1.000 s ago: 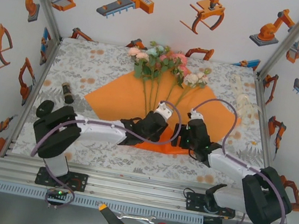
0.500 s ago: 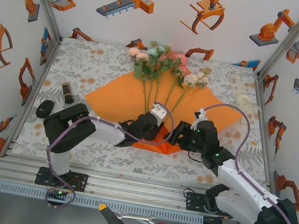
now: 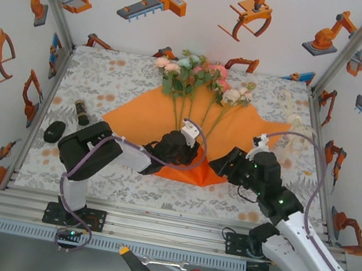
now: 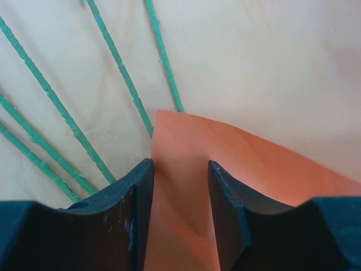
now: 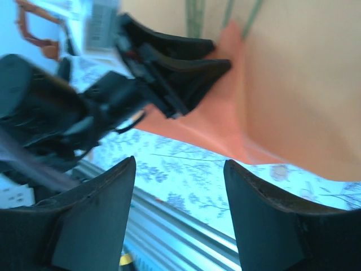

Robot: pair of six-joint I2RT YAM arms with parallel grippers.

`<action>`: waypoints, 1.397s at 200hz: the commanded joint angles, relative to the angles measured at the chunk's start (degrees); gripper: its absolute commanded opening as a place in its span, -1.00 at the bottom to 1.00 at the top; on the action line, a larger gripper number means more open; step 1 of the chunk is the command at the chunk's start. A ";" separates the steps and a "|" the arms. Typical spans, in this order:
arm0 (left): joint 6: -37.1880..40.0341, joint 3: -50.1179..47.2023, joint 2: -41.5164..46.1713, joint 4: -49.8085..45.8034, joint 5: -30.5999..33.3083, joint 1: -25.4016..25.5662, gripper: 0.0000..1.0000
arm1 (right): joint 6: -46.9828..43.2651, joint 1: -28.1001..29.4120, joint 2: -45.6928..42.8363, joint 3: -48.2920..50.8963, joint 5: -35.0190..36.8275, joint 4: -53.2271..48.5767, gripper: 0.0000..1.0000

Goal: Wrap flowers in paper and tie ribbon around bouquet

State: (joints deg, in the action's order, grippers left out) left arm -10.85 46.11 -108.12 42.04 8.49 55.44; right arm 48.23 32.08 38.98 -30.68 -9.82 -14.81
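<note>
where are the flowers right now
In the top view the flowers lie at the far middle of the table, blooms toward the back wall, stems running down across the orange paper toward the left gripper.

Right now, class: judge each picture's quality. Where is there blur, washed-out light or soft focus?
Top external: sharp and evenly lit, the flowers crisp. Left wrist: the paper looks bleached pale behind its folded orange corner, and the near fingers are soft. Right wrist: smeared with blur, the left gripper streaky and the upper left corner washed out.
</note>
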 commanded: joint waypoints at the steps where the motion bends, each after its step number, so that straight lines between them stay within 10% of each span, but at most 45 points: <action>1: 0.74 0.63 -1.37 2.34 -1.75 -0.42 -0.12 | 6.10 0.60 3.32 3.22 -9.02 8.25 0.11; 30: 0.59 1.17 -1.84 2.54 -1.57 -0.86 -0.12 | 13.07 0.89 12.18 9.92 -8.00 22.95 -0.15; 123: -1.80 -3.33 17.09 -9.53 -5.65 -1.44 -0.04 | 4.41 0.88 26.85 11.57 8.92 15.93 -0.07; 177: 0.77 -4.53 28.70 -30.56 -4.04 6.77 -0.50 | 4.06 0.80 26.13 9.36 11.73 13.07 -0.01; 279: -12.04 -14.58 22.37 -24.07 0.53 -0.33 -0.72 | 5.63 0.64 26.78 8.60 12.57 11.48 0.06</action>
State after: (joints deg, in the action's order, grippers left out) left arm -15.22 35.07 -85.49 16.38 8.49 57.06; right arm 53.56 32.84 66.17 -22.37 -0.91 0.89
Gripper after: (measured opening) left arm 0.162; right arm 0.518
